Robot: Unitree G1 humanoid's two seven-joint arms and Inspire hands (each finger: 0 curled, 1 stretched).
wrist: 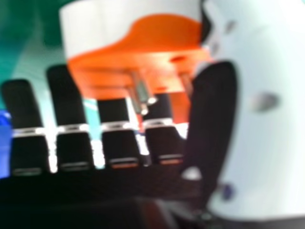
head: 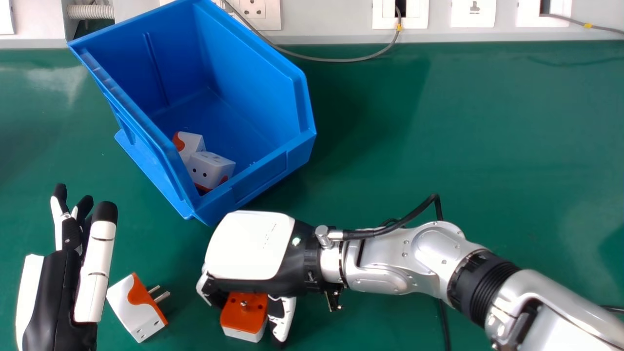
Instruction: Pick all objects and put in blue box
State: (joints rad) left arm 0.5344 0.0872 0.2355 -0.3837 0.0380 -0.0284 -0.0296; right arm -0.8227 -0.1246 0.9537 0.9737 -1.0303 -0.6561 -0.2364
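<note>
With right hand (head: 249, 246) I grasp the plug adapter (head: 243, 312), probably for carrying to blue box (head: 263, 179); left hand (head: 53, 297) is released

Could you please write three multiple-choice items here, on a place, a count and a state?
1. Where is the ungrasped adapter outside the blue box? A) behind the box B) between left hand and right hand C) against the wall
2. How many adapters are in the box? A) four B) none C) two
3. How are the left hand's fingers? A) extended B) in a fist C) round an adapter

1 B, a hand stands either side; 2 C, two show inside; 3 A, they point straight.
</note>
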